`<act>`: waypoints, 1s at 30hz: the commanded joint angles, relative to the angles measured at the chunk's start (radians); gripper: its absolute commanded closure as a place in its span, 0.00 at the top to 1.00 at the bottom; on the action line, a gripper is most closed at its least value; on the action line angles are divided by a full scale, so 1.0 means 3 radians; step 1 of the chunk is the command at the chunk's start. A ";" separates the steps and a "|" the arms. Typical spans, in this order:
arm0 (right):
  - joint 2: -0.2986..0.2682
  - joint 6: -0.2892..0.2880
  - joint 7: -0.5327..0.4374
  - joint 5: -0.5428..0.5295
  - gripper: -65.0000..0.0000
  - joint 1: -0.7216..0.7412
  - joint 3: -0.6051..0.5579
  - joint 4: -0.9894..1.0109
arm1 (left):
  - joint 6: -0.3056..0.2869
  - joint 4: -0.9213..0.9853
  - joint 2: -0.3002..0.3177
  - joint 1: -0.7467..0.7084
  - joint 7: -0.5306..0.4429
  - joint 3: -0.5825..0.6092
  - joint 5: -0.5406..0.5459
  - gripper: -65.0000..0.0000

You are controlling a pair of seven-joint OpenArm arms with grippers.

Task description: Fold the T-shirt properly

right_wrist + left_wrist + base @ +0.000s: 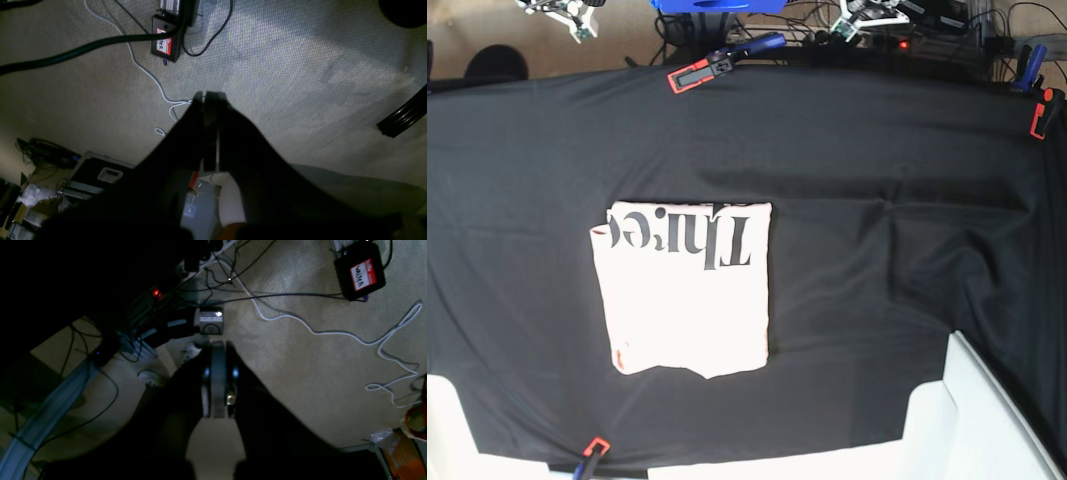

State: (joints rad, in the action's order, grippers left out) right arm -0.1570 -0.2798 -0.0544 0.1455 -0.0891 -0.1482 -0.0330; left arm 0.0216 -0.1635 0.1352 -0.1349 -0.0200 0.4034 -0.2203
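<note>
Both our grippers, left gripper (pixel 218 350) and right gripper (pixel 210 98), are pressed together, empty; T-shirt (pixel 685 290) lies folded left of centre on black cloth (pixel 877 300).

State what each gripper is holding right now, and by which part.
Nothing is held. The left gripper and right gripper are both shut on nothing, out over the carpeted floor. The T-shirt lies folded on the black table cloth, untouched.
</note>
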 commanded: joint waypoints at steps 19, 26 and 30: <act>-0.0027 -0.0021 -0.0011 -0.0002 0.00 -0.0013 0.0000 0.0000 | 0.0013 -0.0010 -0.0116 0.0022 -0.0002 -0.0007 0.0000 0.02; -0.0027 -0.0021 -0.0011 -0.0002 0.00 0.0044 -0.0015 -0.0010 | 0.0013 0.0010 -0.0116 0.0094 0.0028 -0.0007 0.0006 0.02; -0.0027 -0.0021 -0.0011 -0.0002 0.00 0.0049 -0.0015 -0.0010 | 0.0013 0.0016 -0.0116 0.0079 0.0028 -0.0007 0.0006 0.02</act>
State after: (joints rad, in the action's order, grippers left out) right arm -0.1566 -0.2798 -0.0586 0.1452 -0.0681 -0.1513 -0.0364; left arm 0.0254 -0.1612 0.0948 -0.1013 -0.0128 0.4034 -0.2203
